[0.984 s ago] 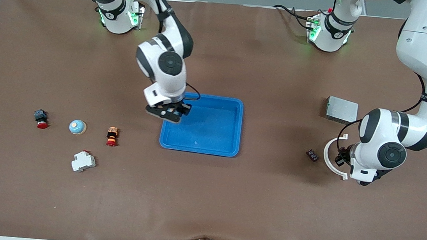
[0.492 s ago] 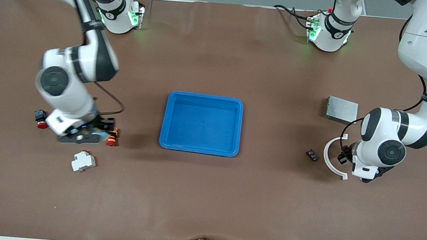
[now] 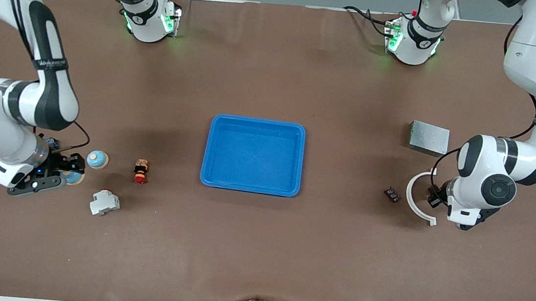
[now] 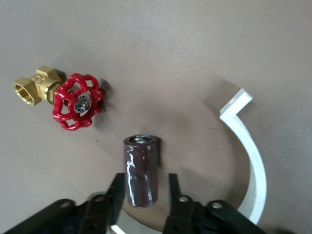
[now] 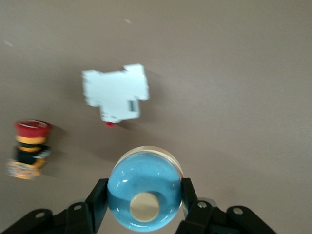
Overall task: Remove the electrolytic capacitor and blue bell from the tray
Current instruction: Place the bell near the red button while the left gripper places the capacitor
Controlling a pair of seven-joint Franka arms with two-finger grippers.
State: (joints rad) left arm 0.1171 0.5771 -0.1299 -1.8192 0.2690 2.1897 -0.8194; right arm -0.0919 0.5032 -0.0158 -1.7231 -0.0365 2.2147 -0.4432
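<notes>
My right tool [image 5: 144, 185] is clamped on the bell [image 5: 144, 195], one finger pressed on each side of its blue dome, with the tan knob on top facing my wrist camera. It is over the counter [image 3: 258, 248] near the right arm's end; I cannot tell whether the bell's base touches the surface. A second bell [image 3: 97, 159] sits on the counter just beside it, toward the tray [image 3: 206, 149]. A white breaker [image 5: 116, 92] lies near them, nearer the front camera than the second bell, and a red-capped button [image 5: 29, 148] stands between the second bell and the tray. The blue tray sits in the middle of the counter with nothing in it. My left tool [image 4: 144, 178] is low over the left arm's end of the counter, fingers apart and straddling the capacitor [image 4: 142, 170], a dark brown cylinder. A gap shows at one finger; the other looks very close, perhaps touching. The capacitor sits inside the curve of a white arc [image 4: 253, 161]. A brass valve [image 4: 73, 100] with a red handwheel lies near the capacitor. On the tray side of the arc lies a small dark part [image 3: 392, 195], and a grey box [image 3: 429, 138] rests farther from the front camera than the arc.
</notes>
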